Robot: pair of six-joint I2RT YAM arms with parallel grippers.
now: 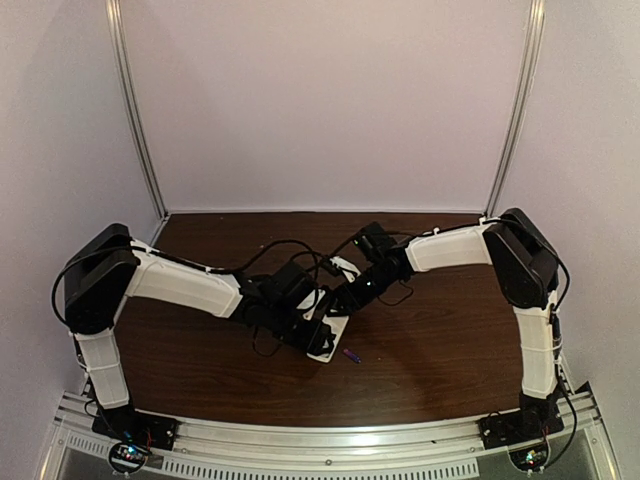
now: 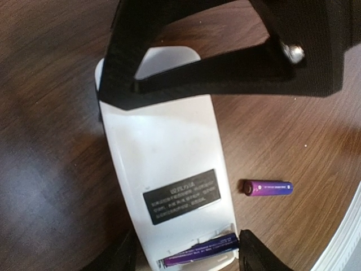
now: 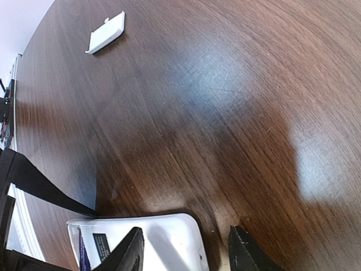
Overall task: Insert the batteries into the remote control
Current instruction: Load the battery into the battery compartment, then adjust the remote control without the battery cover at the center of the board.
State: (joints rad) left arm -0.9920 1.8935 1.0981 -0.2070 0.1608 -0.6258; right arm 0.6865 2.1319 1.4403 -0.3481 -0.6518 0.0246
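Remote [image 2: 169,164] is lying back-up, clamped in the left gripper [image 2: 186,257], first battery [image 2: 197,248] sitting inside it. Second battery [image 2: 268,188] is lying just beside that gripper. Right gripper [image 3: 186,248] is hovering spread at the remote's far end; gripping the remote looks next.
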